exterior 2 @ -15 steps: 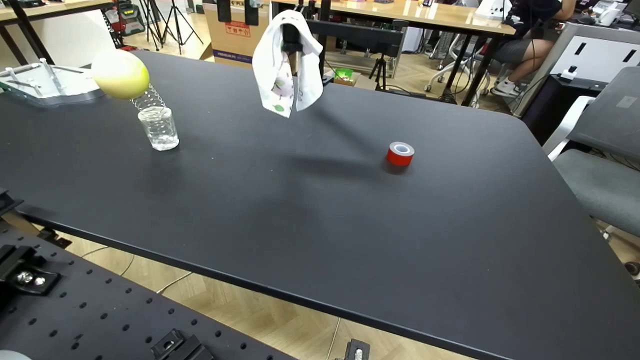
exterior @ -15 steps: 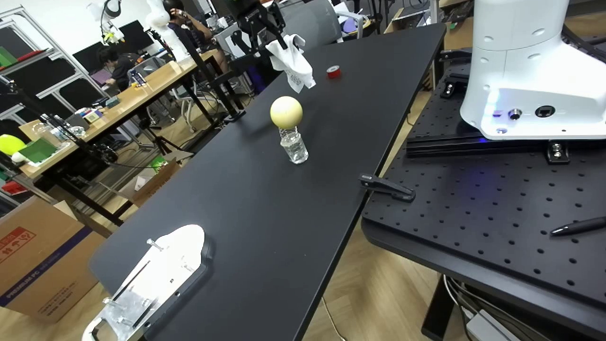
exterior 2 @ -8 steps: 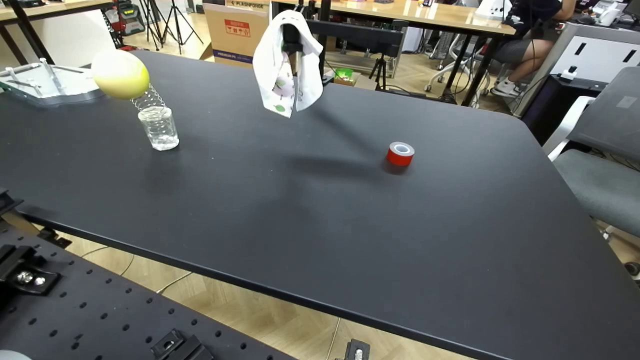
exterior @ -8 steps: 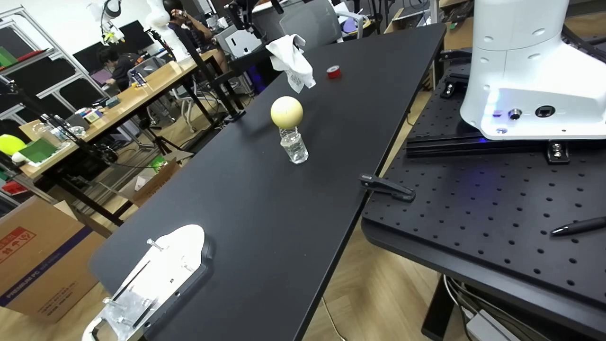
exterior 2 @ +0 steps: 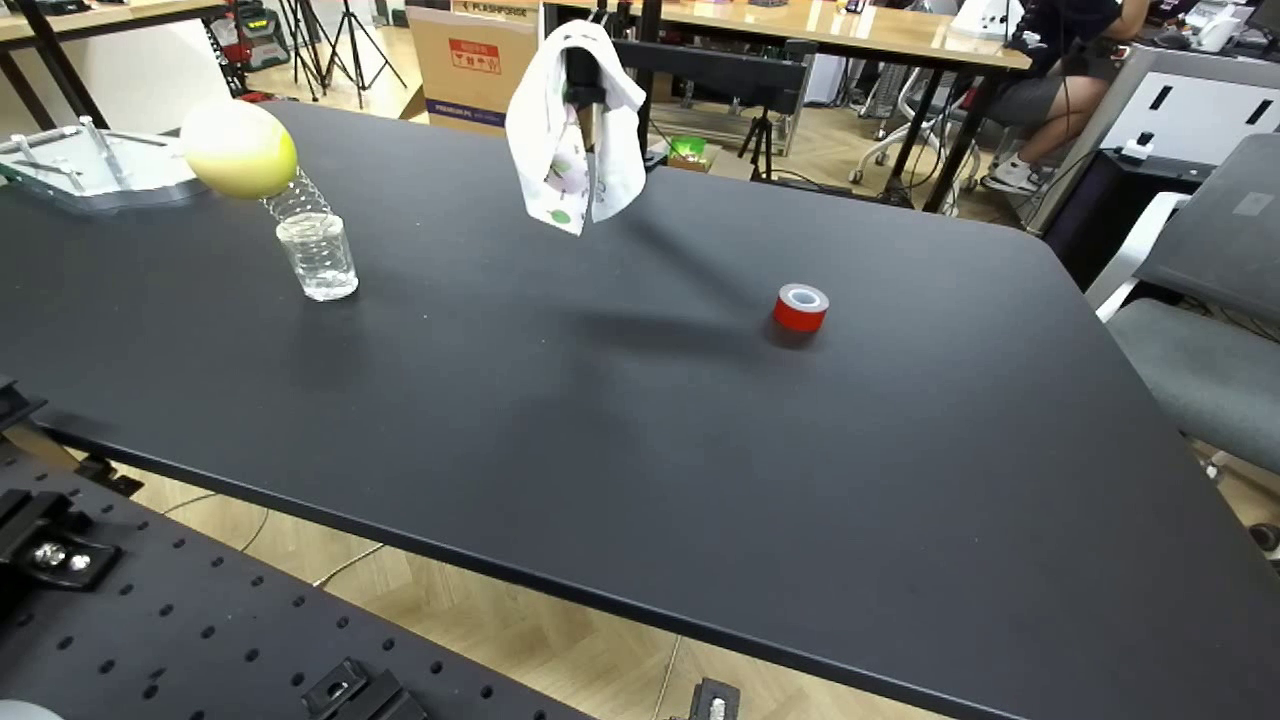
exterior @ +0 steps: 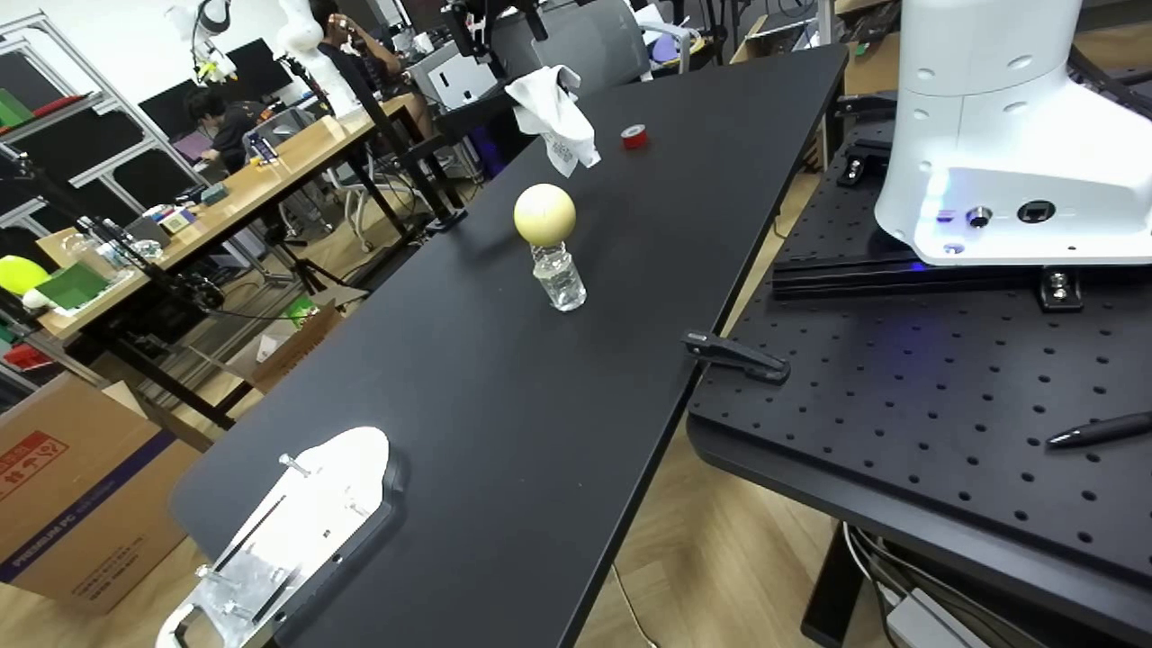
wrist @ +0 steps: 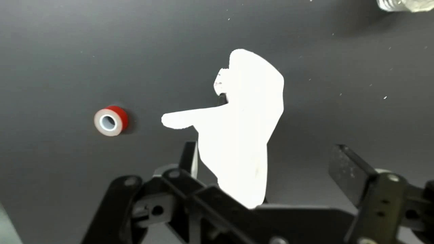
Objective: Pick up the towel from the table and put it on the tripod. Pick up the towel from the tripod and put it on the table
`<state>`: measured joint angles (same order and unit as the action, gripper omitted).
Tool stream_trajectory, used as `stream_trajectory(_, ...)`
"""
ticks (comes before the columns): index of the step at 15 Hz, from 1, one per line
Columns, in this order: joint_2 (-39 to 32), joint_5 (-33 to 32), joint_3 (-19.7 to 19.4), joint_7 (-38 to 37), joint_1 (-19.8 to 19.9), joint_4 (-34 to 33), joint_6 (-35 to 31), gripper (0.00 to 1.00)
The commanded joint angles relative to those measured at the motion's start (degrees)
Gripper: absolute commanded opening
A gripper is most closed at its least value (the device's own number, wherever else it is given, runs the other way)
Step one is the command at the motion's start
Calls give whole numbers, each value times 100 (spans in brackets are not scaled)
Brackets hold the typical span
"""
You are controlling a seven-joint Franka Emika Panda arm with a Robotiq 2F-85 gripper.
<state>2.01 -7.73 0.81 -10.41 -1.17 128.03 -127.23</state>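
White cloth, the towel (exterior 2: 545, 140) hangs over a black support (exterior 2: 583, 78) near the far edge of the table (exterior 2: 700, 480); dark surface runs from it to the near edge, between the red tape roll (exterior 2: 800, 319) and the clear container (exterior 2: 320, 262) topped by a yellow ball (exterior 2: 240, 148). The fingers (wrist: 350, 171) are spread wide, the towel showing between them in the wrist view; whether they touch it, I cannot tell. In an exterior view coloured prints show; the wrist view washes most white.

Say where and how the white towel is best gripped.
Probably by the top fold, pinched from above: the towel hangs arched over a dark support, its ends dangling loose, and in the wrist view the open gripper looks down on it.
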Motion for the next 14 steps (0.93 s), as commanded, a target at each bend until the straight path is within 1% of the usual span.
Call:
stream_trajectory(1,181,496,-110,1567,87,52,448,100)
stream_trajectory(3,220,411,-180,2317,142,-13,912,100)
stream_trajectory(5,181,168,-220,2873,177,-61,1335,100)
stream_trajectory(6,123,301,-181,2438,153,6,986,100)
stream_trajectory(8,139,260,-213,2760,180,6,1171,100)
stream_trajectory(10,139,223,-212,2824,179,6,1207,100)
stream_trajectory(14,-94,2,-238,2827,221,-136,1004,100)
